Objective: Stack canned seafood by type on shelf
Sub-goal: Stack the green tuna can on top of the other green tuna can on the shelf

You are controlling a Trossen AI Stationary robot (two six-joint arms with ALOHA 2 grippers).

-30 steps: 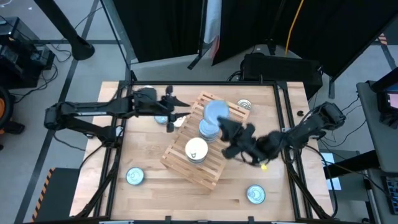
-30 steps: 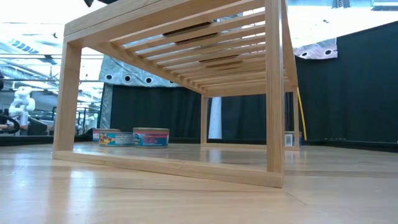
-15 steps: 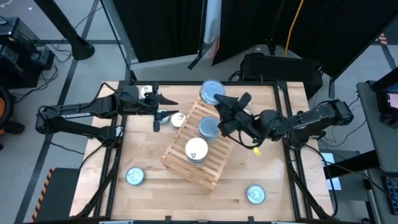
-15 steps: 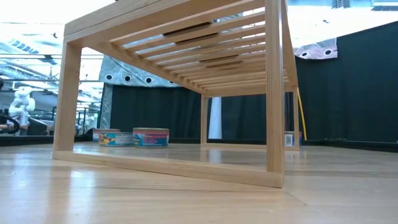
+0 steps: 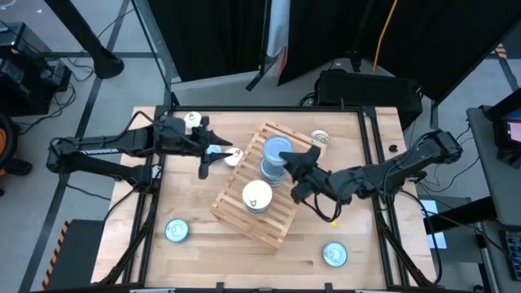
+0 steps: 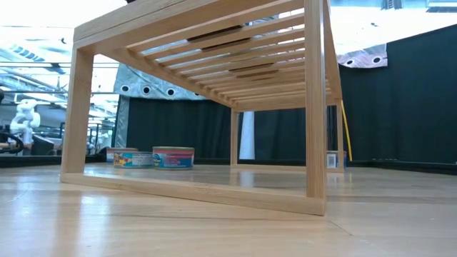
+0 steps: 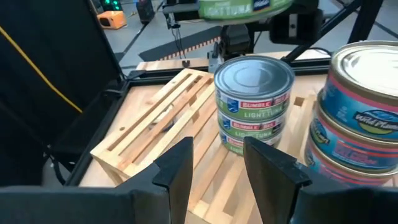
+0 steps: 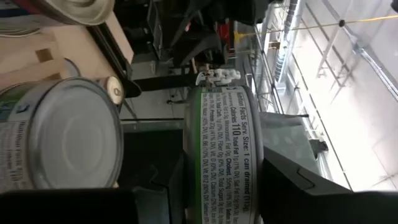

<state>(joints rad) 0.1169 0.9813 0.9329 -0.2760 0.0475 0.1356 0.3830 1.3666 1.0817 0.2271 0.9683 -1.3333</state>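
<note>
The shelf (image 5: 269,228) is a light-wood slatted rack lying askew mid-table. On it stand a stack of green-labelled tins (image 5: 272,169) (image 7: 254,106) and a stack of pink-labelled, white-topped tins (image 5: 257,196) (image 7: 357,118). My right gripper (image 5: 299,167) is shut on one more green-labelled tin (image 5: 278,149) (image 8: 224,155), which hovers just above the green stack. My left gripper (image 5: 213,155) (image 7: 217,165) stands open at the shelf's left side, pointing at the stacks, with nothing between its fingers. My right gripper pinches the tin between its two fingers, one finger (image 8: 292,186) on one flat face and the other on the opposite face, near the rim (image 8: 205,205). The fingers come in level from the table's right. The tin sits flat, top up, clear of the stack below.
Loose tins lie on the table: one at the near left (image 5: 177,231), one near right (image 5: 334,254), one by the shelf's far right corner (image 5: 320,138), three near my left gripper (image 5: 234,156) (image 5: 193,120). The low view shows three tins (image 6: 173,158) together at the left beyond the shelf's frame (image 6: 193,189), and another at its far right leg.
My right gripper has swung the tin out toward the table's far edge and brought it back over the green-labelled stack, rolling its wrist so the tin lies level. My left gripper has drawn back from the shelf toward the table's left edge.
</note>
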